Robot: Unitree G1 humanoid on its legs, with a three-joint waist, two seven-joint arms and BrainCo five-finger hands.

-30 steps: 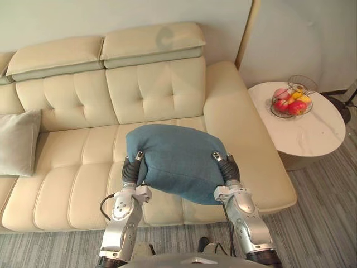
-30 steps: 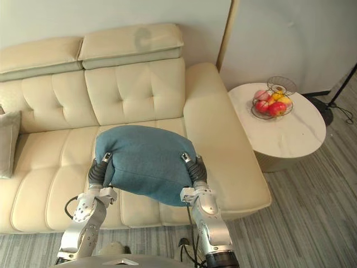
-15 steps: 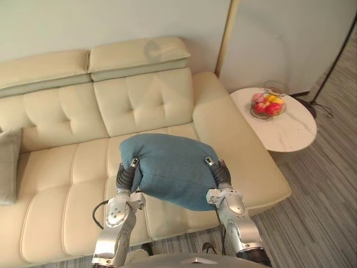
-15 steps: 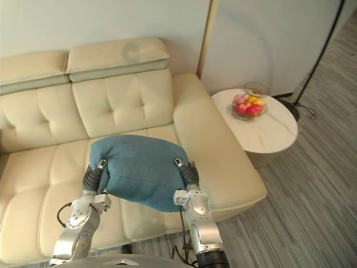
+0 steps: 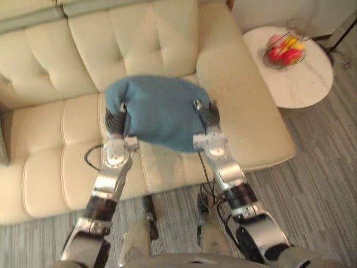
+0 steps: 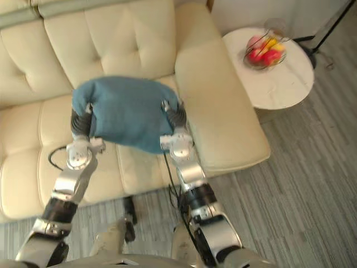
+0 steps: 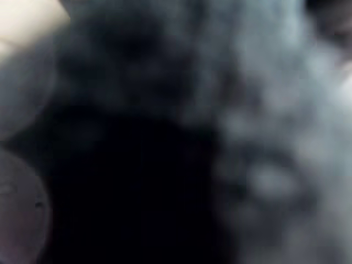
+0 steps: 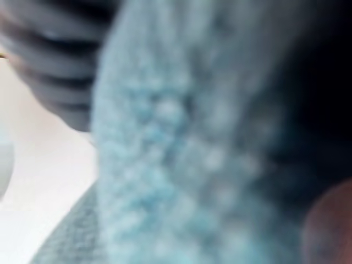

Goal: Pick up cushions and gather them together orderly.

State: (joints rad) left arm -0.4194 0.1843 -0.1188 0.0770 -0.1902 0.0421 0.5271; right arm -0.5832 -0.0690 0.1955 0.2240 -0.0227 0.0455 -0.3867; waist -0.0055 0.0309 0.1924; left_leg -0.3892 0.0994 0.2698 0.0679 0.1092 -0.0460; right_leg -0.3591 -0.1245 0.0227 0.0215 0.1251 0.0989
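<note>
A blue cushion (image 5: 159,109) hangs in the air over the seat of a cream sofa (image 5: 50,145), held between my two hands. My left hand (image 5: 114,121) grips its left end and my right hand (image 5: 209,116) grips its right end. Each hand has a thumb on top of the cushion and fingers pressed into the fabric. Blue fabric (image 7: 264,110) lies right against the left wrist camera, and the same cloth (image 8: 181,165) covers the right one. A sliver of a grey cushion (image 5: 2,142) shows at the sofa's far left.
The sofa's broad armrest (image 5: 245,111) lies to the right of the cushion. Beyond it stands a round white side table (image 5: 301,84) with a wire basket of fruit (image 5: 284,50). Grey striped floor (image 5: 312,195) runs along the front of the sofa.
The camera has tipped down and shifted, so the whole scene sits differently. The blue cushion stays held between both hands over the seat.
</note>
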